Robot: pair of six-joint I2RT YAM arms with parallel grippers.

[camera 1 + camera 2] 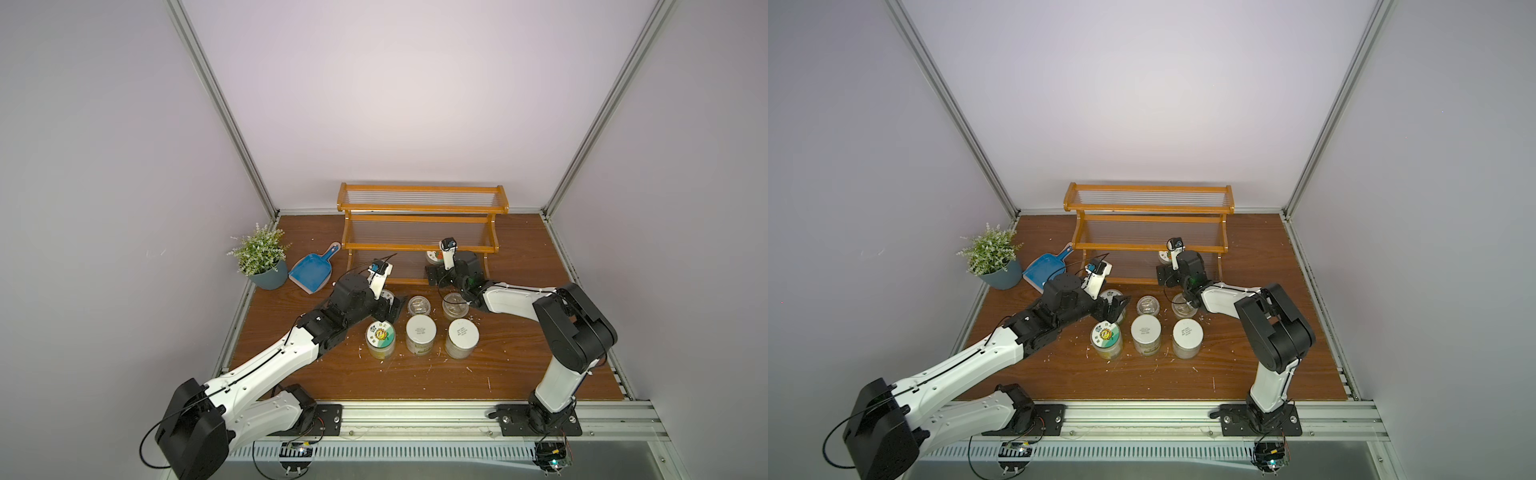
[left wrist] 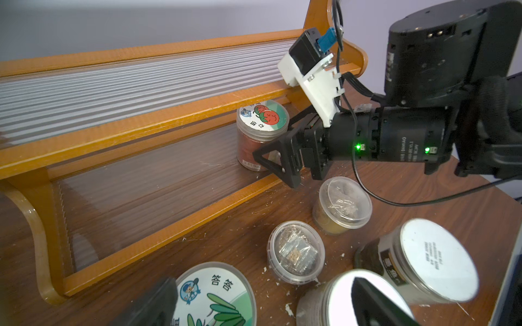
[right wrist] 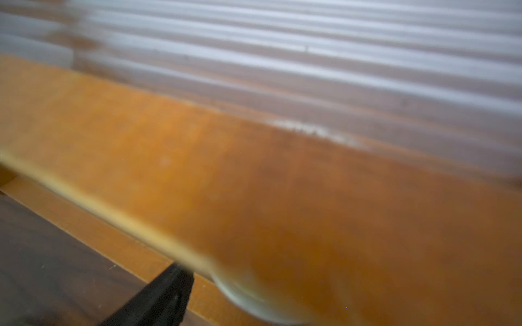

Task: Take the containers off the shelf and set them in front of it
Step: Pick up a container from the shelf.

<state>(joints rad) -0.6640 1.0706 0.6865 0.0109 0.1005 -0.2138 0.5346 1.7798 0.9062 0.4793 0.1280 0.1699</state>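
Right pincer (image 2: 275,142) is spread wide beside the last tomato-lid jar (image 2: 261,121), on the shelf (image 2: 141,124) bottom tier, 1 o'clock from desk (image 1: 415,382) centre; next I'd straddle it, squeeze, lift clear

1 jar (image 1: 1163,257) on shelf (image 1: 1148,209) btm tier

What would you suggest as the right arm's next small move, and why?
Probably ease the right tool's open jaws around the tomato-lid jar: they appear to be just beside that jar, which is the only container left on the shelf.
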